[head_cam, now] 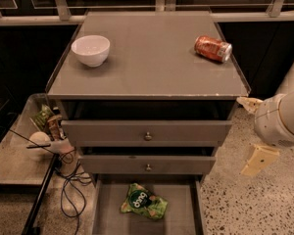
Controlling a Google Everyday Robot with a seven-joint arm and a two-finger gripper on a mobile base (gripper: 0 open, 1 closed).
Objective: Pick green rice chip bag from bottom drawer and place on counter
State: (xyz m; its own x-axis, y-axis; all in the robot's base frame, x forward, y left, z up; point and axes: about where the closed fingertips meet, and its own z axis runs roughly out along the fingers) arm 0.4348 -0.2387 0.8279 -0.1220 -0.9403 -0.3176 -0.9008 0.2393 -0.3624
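Observation:
The green rice chip bag (143, 202) lies flat on the floor of the open bottom drawer (105, 214), near its middle, with the dark round logo facing up. The counter (152, 58) is the grey top of the cabinet above. My gripper (254, 132) hangs to the right of the cabinet, level with the upper drawers and well above and to the right of the bag. Its two cream fingers (258, 160) stand wide apart and hold nothing.
A white bowl (90, 50) stands on the counter's left side and a red can (213, 49) lies on its right side. Two knobbed drawers (148, 136) stick out slightly above the bottom one. A low side table (14, 155) with clutter and cables stands at the left.

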